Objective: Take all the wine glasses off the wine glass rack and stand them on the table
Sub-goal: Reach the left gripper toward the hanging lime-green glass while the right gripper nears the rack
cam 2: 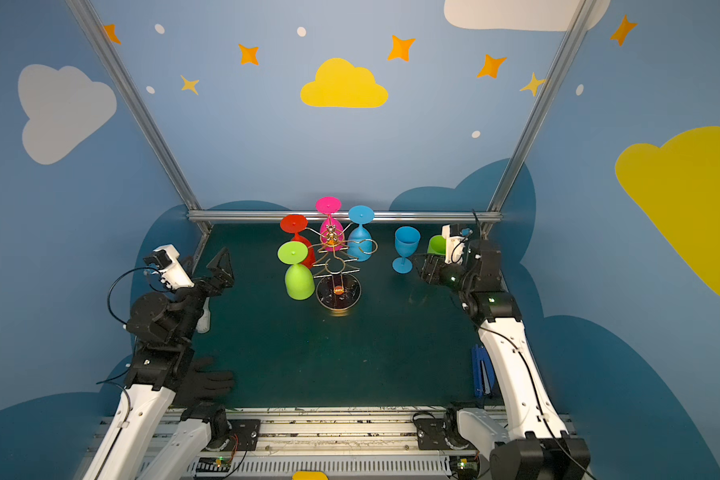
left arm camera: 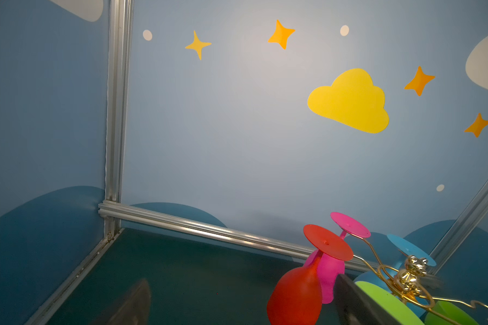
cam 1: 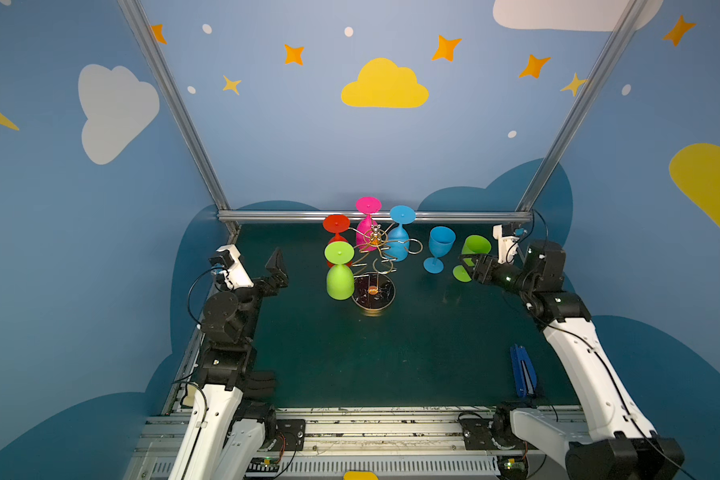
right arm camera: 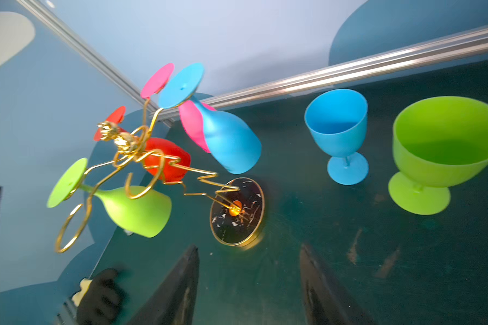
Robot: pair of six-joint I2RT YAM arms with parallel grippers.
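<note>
Our L arm sits folded at the left in both top views, elbow bent, wrist raised. L gripper (cam 1: 278, 272) points inward, jaws spread wide. Our R arm reaches fwd on the right, wrist bent inward. R gripper (cam 1: 471, 268) sits low, fingers (right arm camera: 181, 289) parted, gripping nothing.

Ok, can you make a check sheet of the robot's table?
Surface: dark green table, a few scuff marks.
Job's things: wine glass rack upright; red glass, pink glass, blue glass and green glass hang upside down on it; standing blue glass and standing green glass upright beside it.
Clutter: blue item by the right arm; black glove by the left arm.
Grippers: left gripper jaws open, empty; right gripper jaws open, empty.
Cables: black cable looped at left wrist.
Surroundings: blue walls, metal frame.
</note>
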